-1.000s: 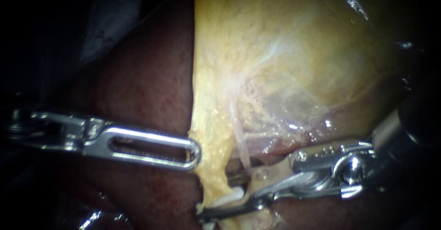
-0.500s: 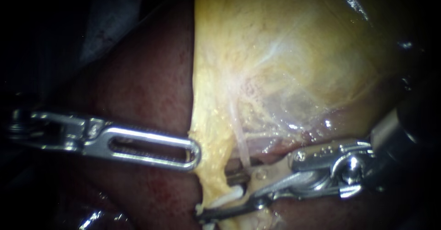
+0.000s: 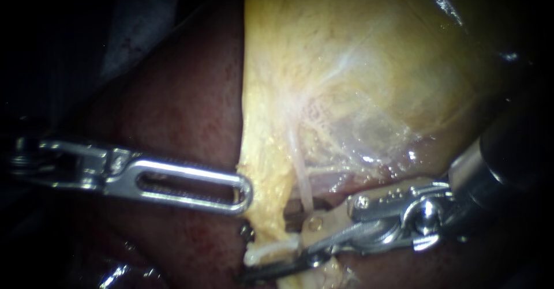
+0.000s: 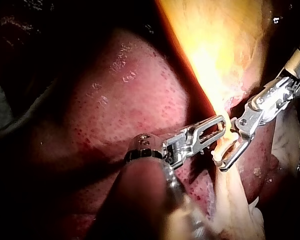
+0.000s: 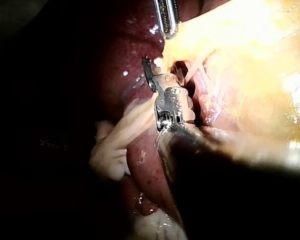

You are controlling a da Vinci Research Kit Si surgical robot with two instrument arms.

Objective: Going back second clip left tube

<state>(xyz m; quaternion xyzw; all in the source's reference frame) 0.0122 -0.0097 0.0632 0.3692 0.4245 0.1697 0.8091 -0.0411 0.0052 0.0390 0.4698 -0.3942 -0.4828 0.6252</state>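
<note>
Against gallbladder's (image 3: 358,64) yellow edge, your left instrument's (image 3: 242,195) claw looks clamped on it; right instrument's (image 3: 276,238) claw gapes empty astride tube (image 3: 302,185), white clip (image 3: 268,253) alongside. Back out crooked & you'd snag clip.

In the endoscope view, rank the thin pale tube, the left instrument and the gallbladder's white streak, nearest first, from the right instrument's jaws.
From the right instrument:
1. Thin pale tube: at its upper jaw.
2. Left instrument: tip just left, beyond the yellow edge.
3. White streak: far above, high on the gallbladder.
</note>
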